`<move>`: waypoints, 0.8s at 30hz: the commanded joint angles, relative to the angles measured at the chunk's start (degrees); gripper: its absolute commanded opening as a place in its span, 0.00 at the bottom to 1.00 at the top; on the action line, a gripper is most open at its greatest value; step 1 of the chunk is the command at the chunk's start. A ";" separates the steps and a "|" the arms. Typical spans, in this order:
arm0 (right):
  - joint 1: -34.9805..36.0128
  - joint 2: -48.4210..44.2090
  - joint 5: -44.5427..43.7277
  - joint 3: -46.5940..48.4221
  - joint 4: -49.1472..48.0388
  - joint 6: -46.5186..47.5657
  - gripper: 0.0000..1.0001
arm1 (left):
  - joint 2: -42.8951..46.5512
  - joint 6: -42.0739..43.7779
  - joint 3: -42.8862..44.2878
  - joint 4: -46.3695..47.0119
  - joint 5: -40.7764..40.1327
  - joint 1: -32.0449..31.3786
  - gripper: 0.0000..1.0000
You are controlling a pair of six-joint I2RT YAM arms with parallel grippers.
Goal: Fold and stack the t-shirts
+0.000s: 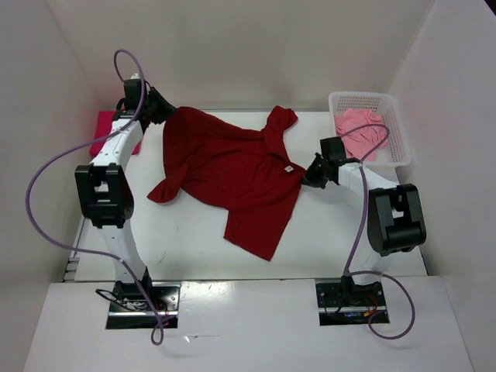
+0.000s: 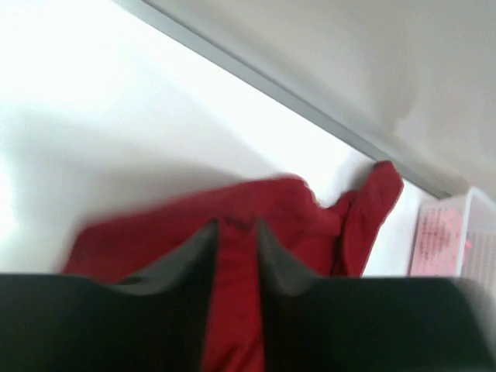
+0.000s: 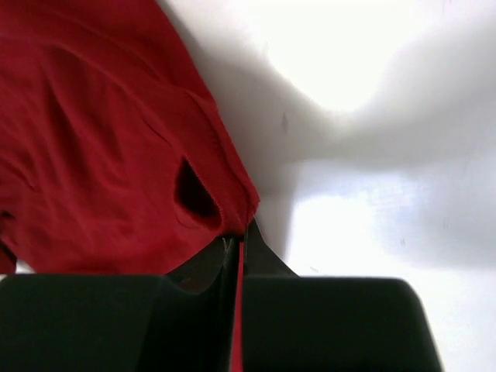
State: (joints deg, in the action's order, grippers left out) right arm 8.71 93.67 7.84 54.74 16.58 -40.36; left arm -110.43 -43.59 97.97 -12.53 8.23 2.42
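A dark red t-shirt (image 1: 232,167) lies spread and crumpled across the middle of the table. My left gripper (image 1: 164,108) is at its far left corner. In the left wrist view the red cloth (image 2: 139,232) fills the narrow gap between the fingers of that gripper (image 2: 236,226), which is slightly open. My right gripper (image 1: 310,174) is at the shirt's right edge. In the right wrist view it (image 3: 242,236) is shut on the hem of the red shirt (image 3: 93,139). A magenta-pink t-shirt (image 1: 102,128) lies at the far left, partly hidden by the left arm. A salmon-pink t-shirt (image 1: 358,130) sits in the basket.
A white mesh basket (image 1: 360,96) stands at the back right corner, also seen at the right edge of the left wrist view (image 2: 457,240). White walls close in the table at the back and on both sides. Both arm bases stand at the near edge.
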 commanded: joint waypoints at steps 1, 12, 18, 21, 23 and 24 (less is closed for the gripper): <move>-0.10 1.78 -4.67 8.18 2.40 2.21 0.01 | -6.28 2.29 7.57 -4.25 -1.81 0.39 0.39; 4.19 -8.68 0.86 -0.49 2.85 3.44 0.41 | 16.63 7.90 -27.15 -1.88 -2.34 1.01 0.74; 9.30 -10.35 3.33 -6.65 -0.31 -0.68 0.05 | 24.82 8.61 -40.04 -6.10 -2.61 1.01 0.76; 10.36 -11.04 4.55 -8.85 -1.37 -2.17 0.32 | 25.62 8.61 -44.00 -5.93 -2.60 -1.36 0.81; 10.36 -11.05 5.08 -10.52 -2.68 -3.06 0.45 | 24.22 8.61 -45.32 -5.39 -0.50 -2.67 0.81; 10.36 -11.05 5.08 -11.05 -3.21 -3.06 0.47 | 23.43 8.61 -45.33 -5.39 0.03 -2.68 0.78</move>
State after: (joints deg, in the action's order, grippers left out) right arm 18.90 84.86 11.99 45.39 17.08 -41.91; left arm -86.32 -36.14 53.08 -18.83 6.24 0.78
